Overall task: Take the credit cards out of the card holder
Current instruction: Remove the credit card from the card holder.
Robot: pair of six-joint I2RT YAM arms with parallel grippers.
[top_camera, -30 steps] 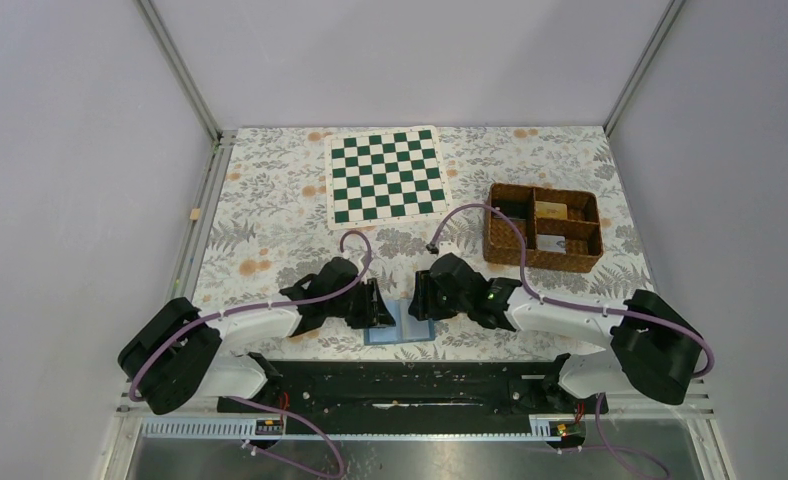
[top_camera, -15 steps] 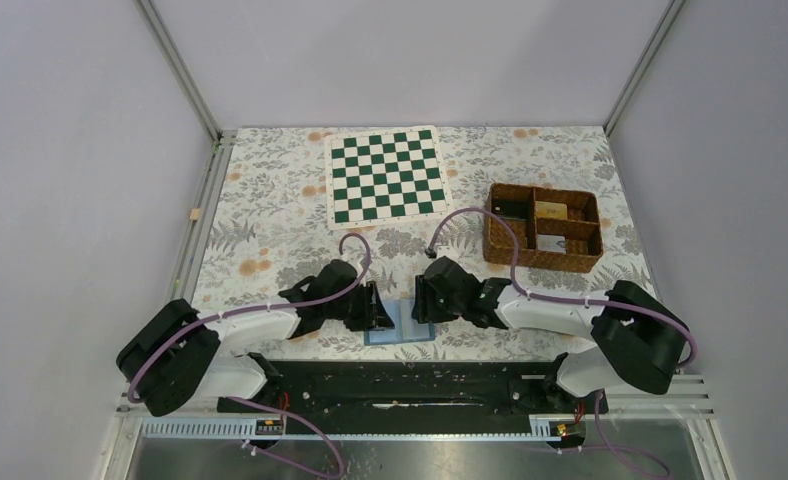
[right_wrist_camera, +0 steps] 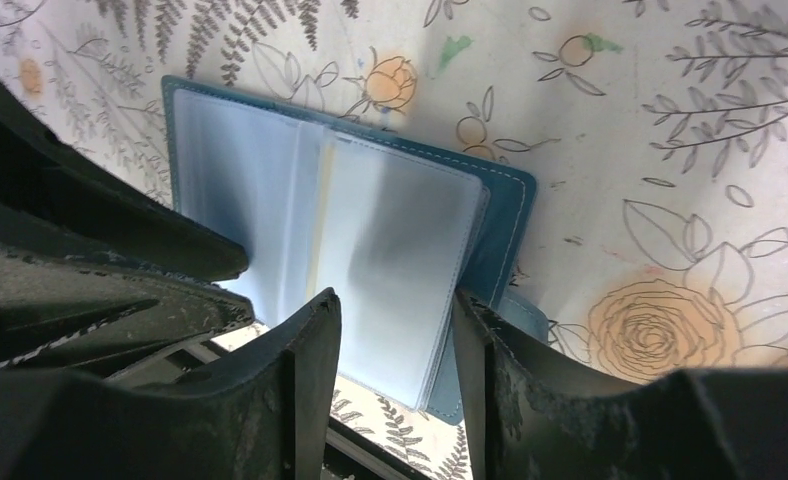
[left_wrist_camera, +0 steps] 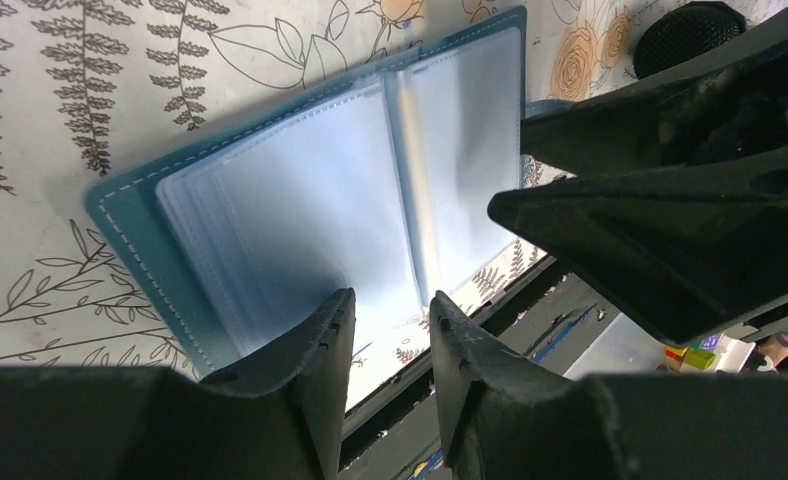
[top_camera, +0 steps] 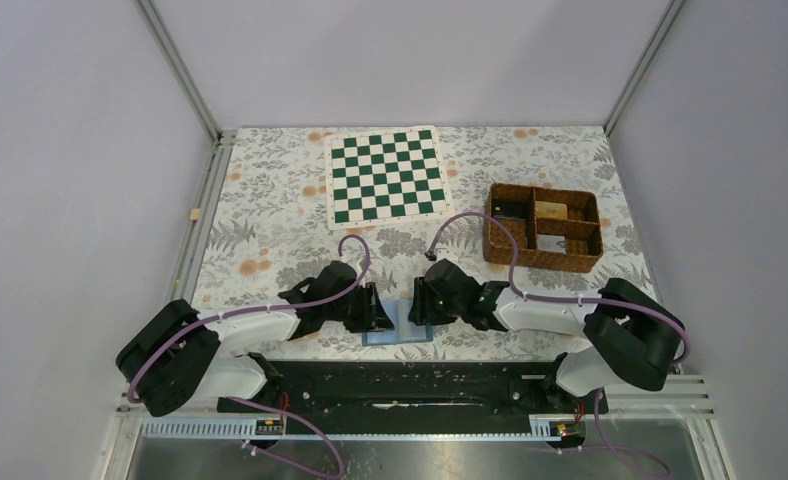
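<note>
We find the card holder (top_camera: 398, 329) open between our claws: left claw (top_camera: 381, 311) at 9 o'clock, right claw (top_camera: 416, 309) at 3, both slightly parted, empty.

No legible text, label or number on anything in view

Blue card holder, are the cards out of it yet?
Not yet. Done: the small blue two-leaf card holder lies open on the flowery table, pale pockets up. In hand: the left gripper and right gripper hover over it, one from each side, fingers apart, holding nothing. Left: no tan-gold card lies on the table beside it, so pulling them out remains.
</note>
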